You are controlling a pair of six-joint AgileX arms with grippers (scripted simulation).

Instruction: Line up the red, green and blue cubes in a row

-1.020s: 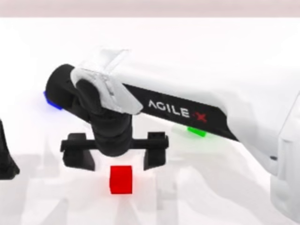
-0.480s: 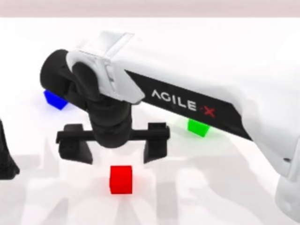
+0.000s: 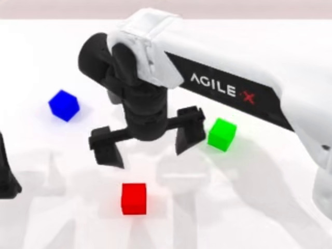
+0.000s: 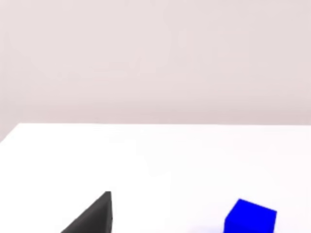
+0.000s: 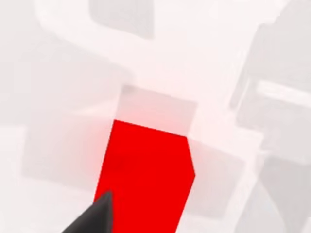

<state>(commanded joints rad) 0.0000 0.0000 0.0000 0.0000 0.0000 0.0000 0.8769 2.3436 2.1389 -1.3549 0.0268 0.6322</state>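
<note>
The red cube point(image 3: 134, 198) rests on the white table near the front edge, with nothing touching it. My right gripper point(image 3: 149, 152) hangs open just behind and above it, turned at a slant and holding nothing. In the right wrist view the red cube point(image 5: 146, 170) fills the middle, and one dark fingertip point(image 5: 96, 217) overlaps its near corner. The green cube point(image 3: 222, 134) sits right of the gripper, close to its right finger. The blue cube point(image 3: 64, 105) lies far left, also seen in the left wrist view point(image 4: 250, 216). My left gripper point(image 3: 6, 179) is parked at the left edge.
The right arm's white and black forearm point(image 3: 223, 91) stretches from the right side over the back of the table. Soft grey shadows fall around the red cube.
My right gripper has drawn back from the red cube, shifted right and twisted to a slant. The blue and green cubes, once partly under the arm, now show whole. No cube has moved.
</note>
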